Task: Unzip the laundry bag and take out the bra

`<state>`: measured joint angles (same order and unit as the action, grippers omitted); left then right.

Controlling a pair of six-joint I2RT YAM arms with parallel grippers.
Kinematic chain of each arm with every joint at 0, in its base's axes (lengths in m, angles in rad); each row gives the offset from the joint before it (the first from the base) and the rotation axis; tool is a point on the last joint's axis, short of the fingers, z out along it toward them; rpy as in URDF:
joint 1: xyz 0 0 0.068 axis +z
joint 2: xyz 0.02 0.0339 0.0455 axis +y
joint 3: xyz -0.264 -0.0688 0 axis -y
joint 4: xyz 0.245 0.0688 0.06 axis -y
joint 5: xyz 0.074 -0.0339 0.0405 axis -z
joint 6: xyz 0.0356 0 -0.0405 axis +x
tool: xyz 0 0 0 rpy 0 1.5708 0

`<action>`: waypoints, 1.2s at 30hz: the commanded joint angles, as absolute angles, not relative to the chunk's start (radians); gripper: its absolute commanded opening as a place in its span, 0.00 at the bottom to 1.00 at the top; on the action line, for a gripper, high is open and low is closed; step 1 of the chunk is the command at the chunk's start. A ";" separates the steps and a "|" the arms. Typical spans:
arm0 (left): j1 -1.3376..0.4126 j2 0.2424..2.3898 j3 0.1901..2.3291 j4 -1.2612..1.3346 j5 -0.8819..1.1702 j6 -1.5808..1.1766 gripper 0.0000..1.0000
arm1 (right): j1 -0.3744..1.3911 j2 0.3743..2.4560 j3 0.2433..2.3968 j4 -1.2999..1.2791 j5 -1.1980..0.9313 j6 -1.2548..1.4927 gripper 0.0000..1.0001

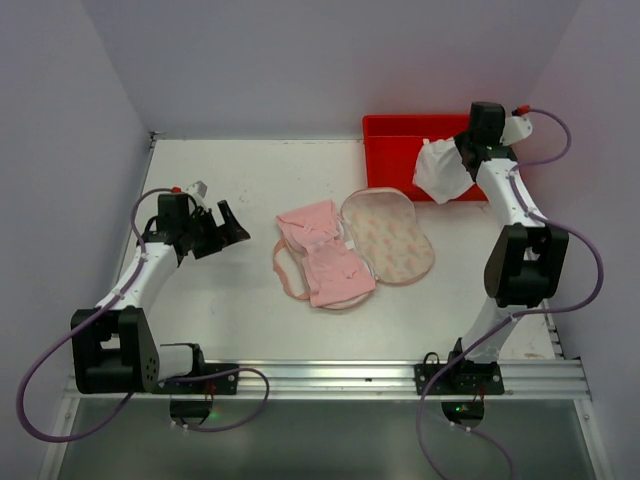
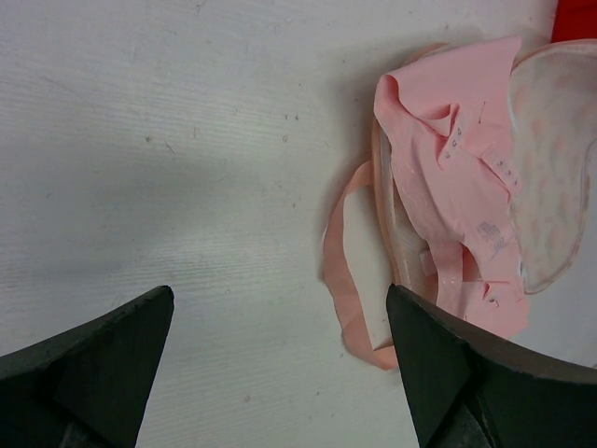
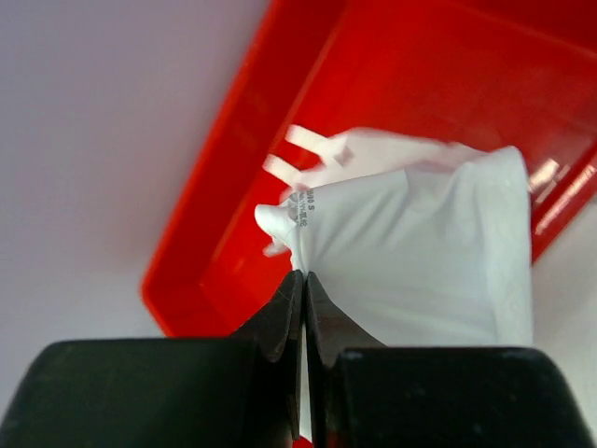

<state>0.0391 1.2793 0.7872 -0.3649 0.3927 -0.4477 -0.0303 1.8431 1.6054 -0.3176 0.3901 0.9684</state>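
White garment (image 1: 440, 172) hangs over red tray (image 1: 395, 132); laundry bag (image 1: 392, 236) lies open.

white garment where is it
In the top view the white garment hangs at the far right, pinched in the right gripper over the red tray, beyond the open laundry bag.

We take this for a robotics lab test cell. A white tabletop (image 1: 250, 180) is boxed in on three sides by plain lavender walls (image 1: 300, 60). A left arm (image 1: 135, 290) and a right arm (image 1: 515, 215) are bolted to an aluminium rail (image 1: 330, 378) along its near edge. Purple cables (image 1: 20, 405) loop loose around both arms.
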 commanded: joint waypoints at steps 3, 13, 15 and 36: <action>0.049 1.285 0.782 -0.350 0.410 -0.417 1.00 | -0.031 1.805 1.687 -0.184 0.439 1.028 0.00; 0.049 1.301 0.784 -0.356 0.405 -0.411 1.00 | -0.025 1.988 1.784 -0.163 0.345 1.109 0.00; 0.048 1.304 0.787 -0.357 0.405 -0.411 1.00 | -0.017 2.052 1.822 -0.160 0.261 1.104 0.00; 0.048 1.261 0.788 -0.362 0.400 -0.410 1.00 | 0.102 1.945 1.922 -0.291 -0.072 0.594 0.87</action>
<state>0.0391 1.3014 0.7872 -0.3683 0.3923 -0.4263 0.0456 2.1437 1.9472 -0.2096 -0.0700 0.8108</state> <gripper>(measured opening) 0.997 0.864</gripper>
